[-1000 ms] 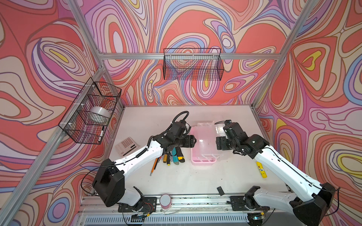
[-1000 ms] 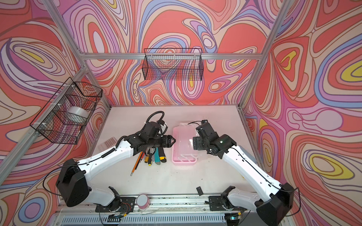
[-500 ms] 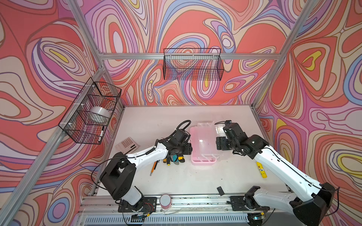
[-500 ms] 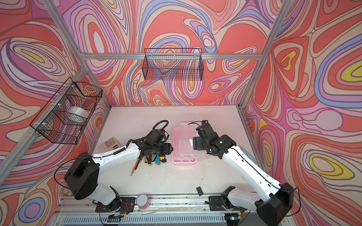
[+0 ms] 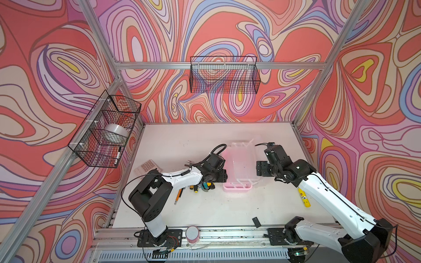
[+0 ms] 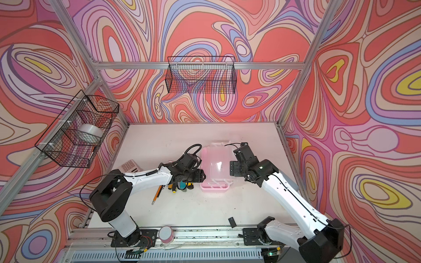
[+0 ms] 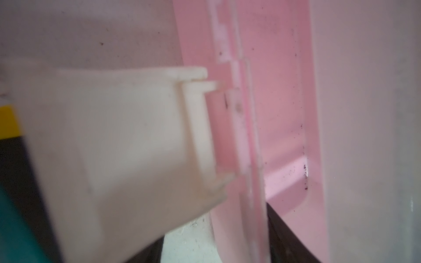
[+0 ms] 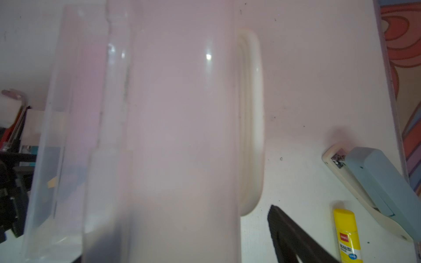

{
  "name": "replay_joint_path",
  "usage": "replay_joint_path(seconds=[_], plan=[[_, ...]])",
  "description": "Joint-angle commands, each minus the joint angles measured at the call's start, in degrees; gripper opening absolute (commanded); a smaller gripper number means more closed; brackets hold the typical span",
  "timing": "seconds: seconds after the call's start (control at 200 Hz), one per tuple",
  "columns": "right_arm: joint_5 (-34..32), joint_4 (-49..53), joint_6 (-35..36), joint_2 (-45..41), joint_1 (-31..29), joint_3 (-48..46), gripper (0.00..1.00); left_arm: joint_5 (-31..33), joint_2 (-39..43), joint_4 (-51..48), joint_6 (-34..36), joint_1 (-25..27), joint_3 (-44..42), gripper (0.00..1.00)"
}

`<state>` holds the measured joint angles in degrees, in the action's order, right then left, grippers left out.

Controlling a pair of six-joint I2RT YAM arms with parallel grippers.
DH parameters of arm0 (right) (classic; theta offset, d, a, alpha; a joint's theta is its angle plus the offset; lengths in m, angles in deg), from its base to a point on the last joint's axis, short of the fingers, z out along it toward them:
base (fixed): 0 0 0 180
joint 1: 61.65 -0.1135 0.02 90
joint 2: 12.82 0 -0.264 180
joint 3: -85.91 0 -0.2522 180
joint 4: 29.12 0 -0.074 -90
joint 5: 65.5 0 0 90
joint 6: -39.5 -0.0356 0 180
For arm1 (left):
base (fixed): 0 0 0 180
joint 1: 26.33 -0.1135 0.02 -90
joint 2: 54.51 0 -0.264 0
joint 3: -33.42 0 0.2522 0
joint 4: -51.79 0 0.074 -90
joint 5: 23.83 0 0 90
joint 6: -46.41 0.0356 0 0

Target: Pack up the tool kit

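Top views: pink box [image 5: 237,187] open; basket [image 5: 90,148] holds tape [image 5: 115,133]; right gripper [image 5: 260,168] apart; left gripper [image 5: 222,176] unclear.

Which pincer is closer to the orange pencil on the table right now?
Left. The left pincer is at the pink box's left side, just beyond the tool pile from the orange pencil; the right pincer is on the box's opposite side, farther off.

The box [image 5: 237,187] is pink, glue stick [image 5: 304,198] yellow, walls [image 5: 205,27] swirled red, knife [image 5: 206,185] seemingly teal.
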<state>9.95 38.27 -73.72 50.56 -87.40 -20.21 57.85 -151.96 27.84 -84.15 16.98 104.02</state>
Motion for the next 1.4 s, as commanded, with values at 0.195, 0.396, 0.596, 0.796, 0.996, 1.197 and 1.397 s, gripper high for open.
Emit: replay_joint_path(seconds=[0.195, 0.396, 0.596, 0.796, 0.996, 1.197, 1.397], plan=[[1.4, 1.8, 0.3, -0.3, 7.6, -0.4, 0.90, 0.8, -1.3, 1.5, -1.0, 0.1, -1.2, 0.64], [0.9, 1.2, 0.8, 1.3, 7.6, 1.3, 0.88, 1.0, -0.6, 2.1, -1.2, 0.1, -1.9, 0.64], [2.6, 0.4, 2.0, 2.3, 7.6, 5.6, 0.86, 2.1, 1.3, -1.0, 1.8, 0.1, 1.7, 0.72], [6.9, -1.9, 3.1, 4.1, 7.6, 9.9, 0.82, 6.0, 4.9, -8.8, 5.5, -0.3, 7.5, 0.78], [13.5, -6.3, 2.9, 6.2, 7.5, 12.4, 0.77, 11.2, 13.5, -13.3, 5.9, -1.8, 5.7, 0.77], [16.5, -8.8, 2.3, 7.5, 7.1, 13.2, 0.74, 14.2, 21.2, -19.3, 7.2, -7.1, 2.7, 0.73], [17.0, -12.1, -0.2, 8.2, 2.2, 11.8, 0.71, 12.7, 22.3, -20.8, 8.0, -15.0, -1.6, 0.66]])
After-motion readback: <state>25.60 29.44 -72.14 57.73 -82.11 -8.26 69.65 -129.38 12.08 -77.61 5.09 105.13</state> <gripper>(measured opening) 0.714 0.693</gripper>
